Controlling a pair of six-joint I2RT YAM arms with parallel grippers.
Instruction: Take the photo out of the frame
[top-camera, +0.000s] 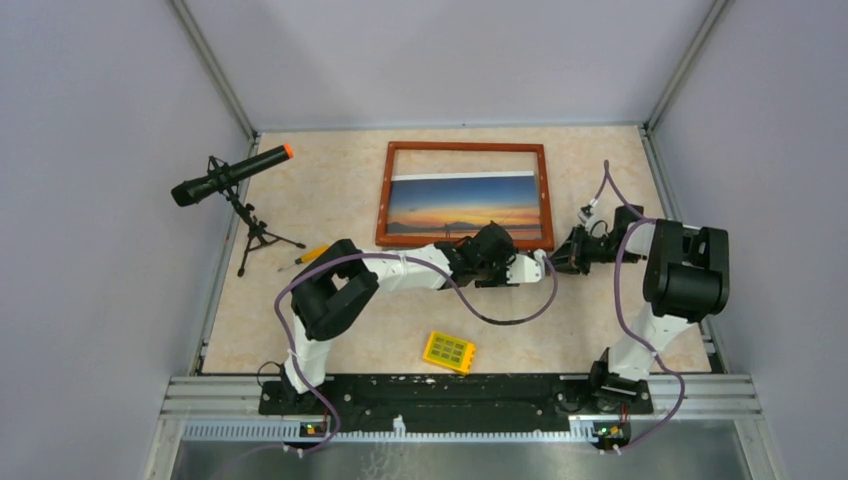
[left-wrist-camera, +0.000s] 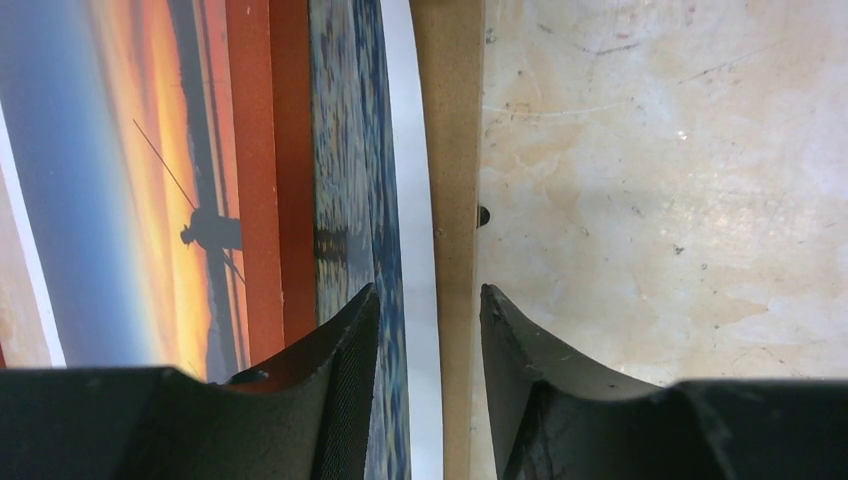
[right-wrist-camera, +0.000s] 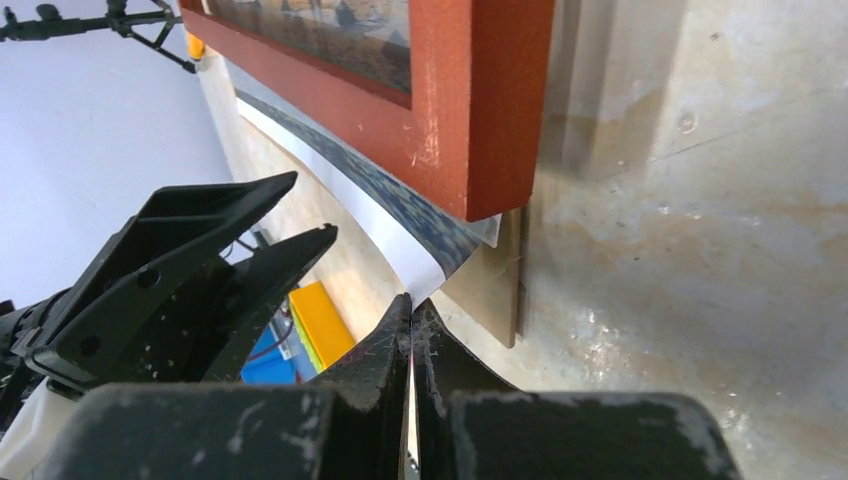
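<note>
The frame (top-camera: 465, 147), with its reddish-brown border, lies flat at the back of the table. The sunset photo (top-camera: 462, 205) has slid toward its near edge. In the right wrist view my right gripper (right-wrist-camera: 410, 300) is shut on the white corner of the photo (right-wrist-camera: 400, 250), just off the frame's corner (right-wrist-camera: 470, 100). My left gripper (left-wrist-camera: 428, 300) stands open astride the photo's white margin (left-wrist-camera: 405, 150) and the brown backing board (left-wrist-camera: 450, 150), with the frame's near rail (left-wrist-camera: 265, 150) to its left. From above, the left gripper (top-camera: 522, 267) and the right gripper (top-camera: 562, 256) meet at the frame's near right corner.
A black tube with an orange tip on a small tripod (top-camera: 232, 176) stands at the left. A yellow block (top-camera: 449, 351) lies near the arm bases. A small yellow-handled tool (top-camera: 314, 254) rests by the left arm. Grey walls close in the table on three sides.
</note>
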